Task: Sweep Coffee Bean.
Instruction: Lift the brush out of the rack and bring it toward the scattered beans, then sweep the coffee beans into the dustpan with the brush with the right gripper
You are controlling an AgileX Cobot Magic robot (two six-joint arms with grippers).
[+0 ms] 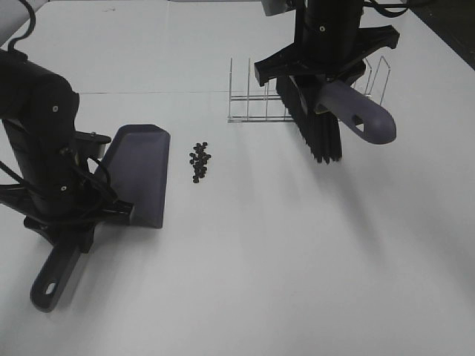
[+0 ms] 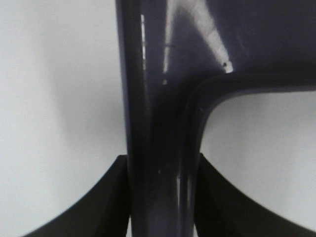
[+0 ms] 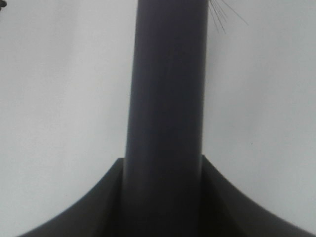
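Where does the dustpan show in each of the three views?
Exterior high: dustpan lower left, left of the coffee beans.
Left wrist: its handle runs through the middle, clamped by the left gripper.
Right wrist: not in it; brush handle only.
Shared landmark: the white table.

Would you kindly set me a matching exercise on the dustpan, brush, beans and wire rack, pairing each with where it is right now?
Things:
1. dustpan
2. brush
3. beans
4. rack

Places:
A. in a loose cluster on the table
B. gripped by the right gripper
C. upright at the table's far side
D. gripped by the left gripper

Pairs: 1-D, 2-B, 3-A, 4-C.
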